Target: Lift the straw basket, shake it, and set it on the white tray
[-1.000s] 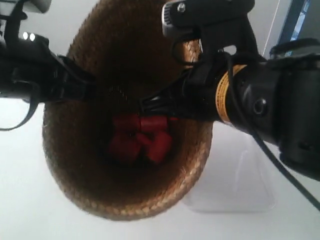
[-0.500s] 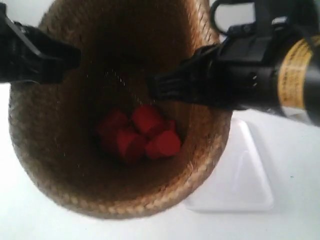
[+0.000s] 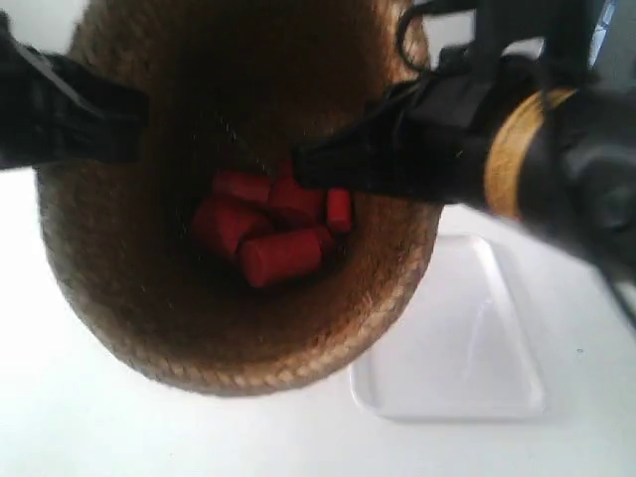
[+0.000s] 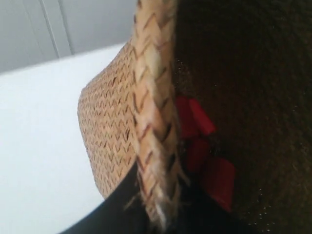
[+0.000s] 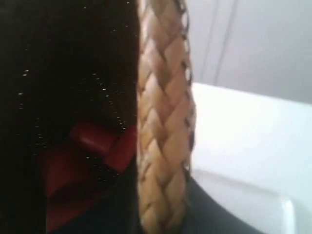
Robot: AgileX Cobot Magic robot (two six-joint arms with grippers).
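Note:
The straw basket point(image 3: 248, 363) hangs in the air close to the exterior camera, mouth toward it, with several red cylinder pieces point(image 3: 273, 243) loose in its dark bottom. A black gripper point(image 3: 129, 119) at the exterior view's left and another point(image 3: 308, 164) at the exterior view's right each clamp opposite sides of the braided rim. In the left wrist view my left gripper point(image 4: 156, 207) is shut on the rim point(image 4: 153, 97), one finger outside and one inside. My right gripper point(image 5: 161, 207) pinches the rim point(image 5: 163, 112) the same way. The white tray point(image 3: 467, 348) lies on the table below, to the basket's right.
The white tabletop point(image 3: 79, 427) spreads under and around the basket. A pale panelled wall point(image 4: 87, 24) stands behind the table. The bulky black arm with a yellow band point(image 3: 517, 149) fills the exterior view's upper right.
The basket has shifted in the exterior view between frames, ending higher, with more of the tray showing. The red pieces inside have tumbled into a new arrangement. Both grips have held.

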